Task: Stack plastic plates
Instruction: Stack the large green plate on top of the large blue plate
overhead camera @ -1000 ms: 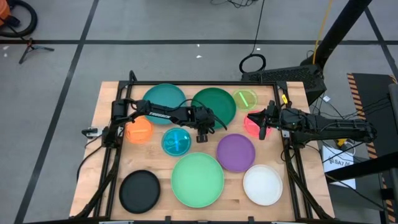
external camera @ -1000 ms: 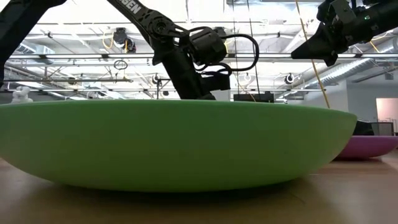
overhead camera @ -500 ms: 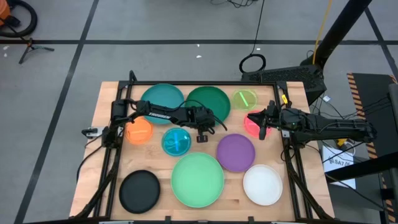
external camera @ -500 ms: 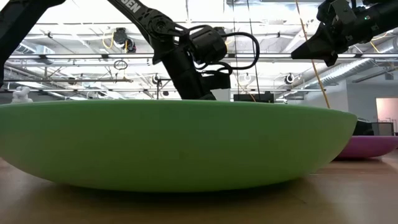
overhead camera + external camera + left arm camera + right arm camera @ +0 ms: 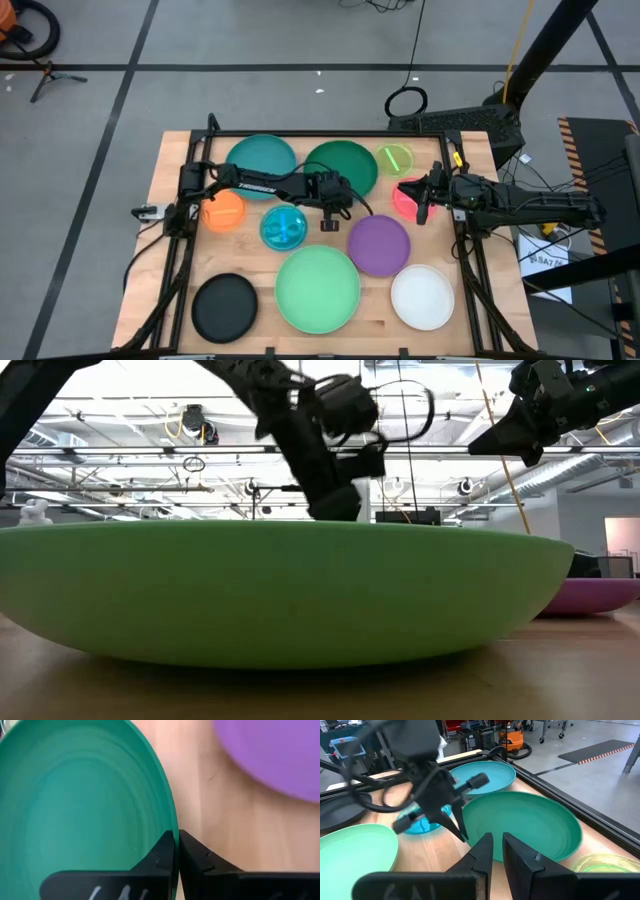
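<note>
The dark green plate (image 5: 345, 165) lies at the table's far middle, between the teal plate (image 5: 262, 158) and the small lime plate (image 5: 395, 158). My left gripper (image 5: 330, 198) is at its near rim, shut on it (image 5: 176, 845). My right gripper (image 5: 418, 200) hovers shut above the pink plate (image 5: 404, 197), off the table in the low view (image 5: 520, 445). The orange plate (image 5: 224, 210), blue plate (image 5: 284, 227), purple plate (image 5: 380, 244), mint green plate (image 5: 318, 288), white plate (image 5: 422, 296) and black plate (image 5: 224, 305) lie flat and apart. My left gripper pinches the dark green plate's near rim (image 5: 175, 827) between its two fingers, one over the plate's inside and one outside it. The fingers come from above, slanting down. Whether the plate is lifted off the wood I cannot tell.
A black frame rail (image 5: 330, 133) runs along the table's far edge, with uprights down both sides. Bare wood (image 5: 345, 215) shows between the dark green, blue and purple plates. The mint green plate (image 5: 280, 595) fills the low view.
My left gripper has shut on the dark green plate's rim. In the low view the gripper has also shifted right and slightly up. My right arm kept still.
</note>
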